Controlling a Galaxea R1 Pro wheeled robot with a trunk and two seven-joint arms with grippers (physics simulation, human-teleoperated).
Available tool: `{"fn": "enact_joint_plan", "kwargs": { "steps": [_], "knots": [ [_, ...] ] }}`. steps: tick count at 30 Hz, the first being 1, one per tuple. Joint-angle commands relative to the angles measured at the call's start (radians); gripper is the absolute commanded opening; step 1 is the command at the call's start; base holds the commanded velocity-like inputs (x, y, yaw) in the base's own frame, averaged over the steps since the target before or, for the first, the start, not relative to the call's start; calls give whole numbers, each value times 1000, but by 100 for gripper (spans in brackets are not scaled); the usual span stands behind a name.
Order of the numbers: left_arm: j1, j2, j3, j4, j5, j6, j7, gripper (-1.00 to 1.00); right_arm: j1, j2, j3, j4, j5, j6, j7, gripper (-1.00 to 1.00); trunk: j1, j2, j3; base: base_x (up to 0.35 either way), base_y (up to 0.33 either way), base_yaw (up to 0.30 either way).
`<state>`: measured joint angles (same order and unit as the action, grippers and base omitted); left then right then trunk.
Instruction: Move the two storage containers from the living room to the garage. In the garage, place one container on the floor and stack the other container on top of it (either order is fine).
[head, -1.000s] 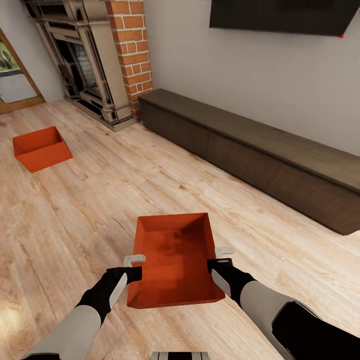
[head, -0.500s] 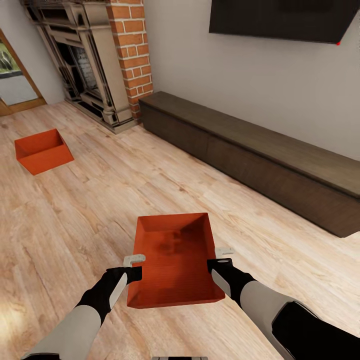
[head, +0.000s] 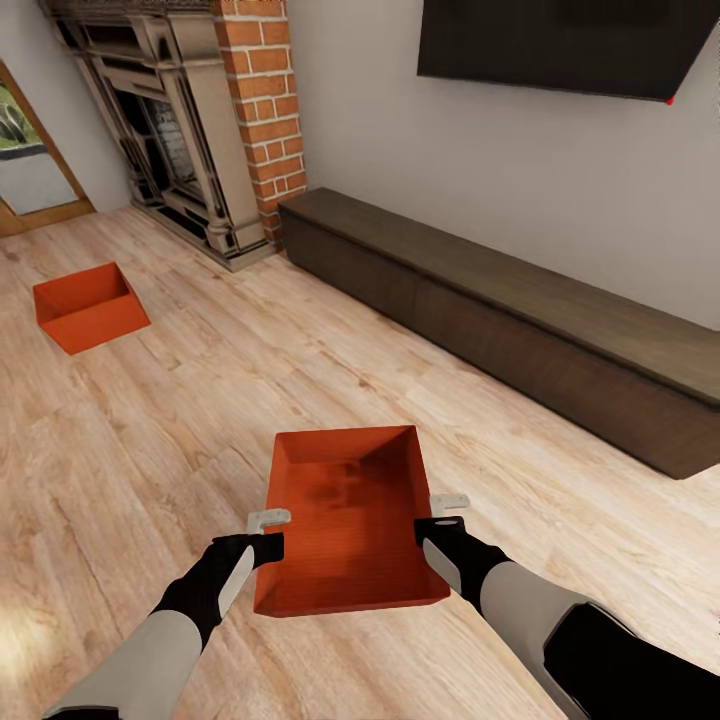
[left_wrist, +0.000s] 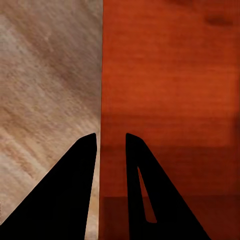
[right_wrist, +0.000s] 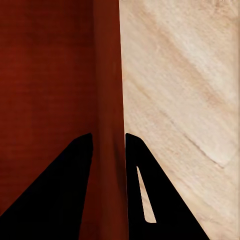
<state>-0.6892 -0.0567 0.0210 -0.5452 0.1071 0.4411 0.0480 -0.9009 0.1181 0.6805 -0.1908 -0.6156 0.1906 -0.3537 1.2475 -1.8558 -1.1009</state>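
Container (head: 90, 305) sitting on wood-plank floor (head: 180, 420) at far left, near fireplace (head: 190, 130). Left gripper (head: 268, 535) pinching left wall of second container (head: 348, 515), lifting it; right gripper (head: 440, 512) clamping right wall. Cabinet (head: 520, 320) lining wall at right.

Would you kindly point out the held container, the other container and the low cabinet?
held container (head: 345, 520), head view, on its inner bottom.
other container (head: 105, 324), head view, on its near outer wall.
low cabinet (head: 520, 275), head view, on its top surface.
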Motion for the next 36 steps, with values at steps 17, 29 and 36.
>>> {"fn": "enact_joint_plan", "kwargs": {
  "steps": [17, 29, 36],
  "knots": [
    [0, 3, -1, 2, -1, 8, 12, -100, -1, -1, 13, -7, 7, 11, 16, -100, -65, 119, 53, 0, 0, 0],
    [0, 3, 0, 2, -1, 8, 12, -100, -1, -1, 13, -7, 7, 7, 16, -100, -111, 203, 90, 0, 0, 0],
    [0, 3, 0, 2, -1, 8, 12, -100, -1, -1, 13, -7, 7, 1, 16, -100, -138, 252, 112, 0, 0, 0]
  ]
}}
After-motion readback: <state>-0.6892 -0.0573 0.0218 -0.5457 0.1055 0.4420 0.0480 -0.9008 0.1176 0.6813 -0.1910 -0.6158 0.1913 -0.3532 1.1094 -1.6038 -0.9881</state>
